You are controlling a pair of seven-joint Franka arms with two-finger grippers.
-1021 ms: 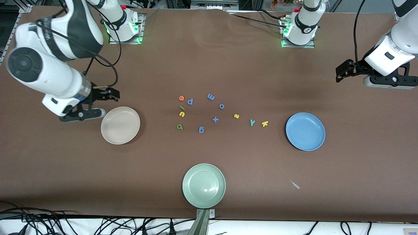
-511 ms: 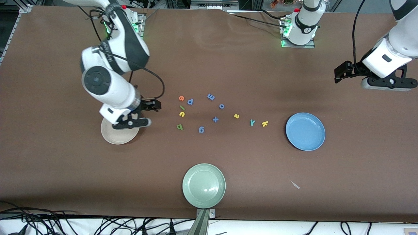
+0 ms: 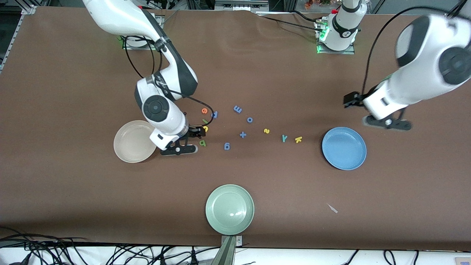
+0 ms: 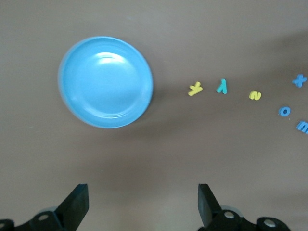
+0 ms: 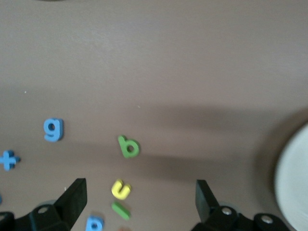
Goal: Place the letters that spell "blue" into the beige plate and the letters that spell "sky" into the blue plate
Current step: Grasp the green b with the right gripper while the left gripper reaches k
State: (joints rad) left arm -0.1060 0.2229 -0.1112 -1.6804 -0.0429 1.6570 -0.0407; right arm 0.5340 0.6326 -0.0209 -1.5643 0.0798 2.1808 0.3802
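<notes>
The orange e [image 3: 204, 110], light green l [image 3: 205, 121], yellow u [image 3: 205, 128] and dark green b [image 3: 202, 142] lie in a cluster beside the beige plate [image 3: 127, 145]. My right gripper [image 3: 183, 144] hangs open and empty over the table between that plate and the cluster. In its wrist view the u [image 5: 121, 189] and l [image 5: 120, 210] show between its fingers, the b [image 5: 129, 147] just past them. The yellow s [image 3: 266, 130], teal y [image 3: 284, 138] and yellow k [image 3: 298, 139] lie in a row toward the blue plate [image 3: 344, 148]. My left gripper [image 3: 382, 119] is open and empty over the table beside the blue plate [image 4: 106, 82].
All-blue letters lie among the others: p [image 3: 215, 114], m [image 3: 237, 109], o [image 3: 250, 119], a plus [image 3: 243, 134] and g [image 3: 227, 146]. A pale green plate [image 3: 229, 209] sits near the front edge. A small pale scrap [image 3: 332, 208] lies nearer the camera than the blue plate.
My right arm has swung from the table's end across the beige plate to the letter cluster. My left arm has moved in from its end of the table to beside the blue plate.
</notes>
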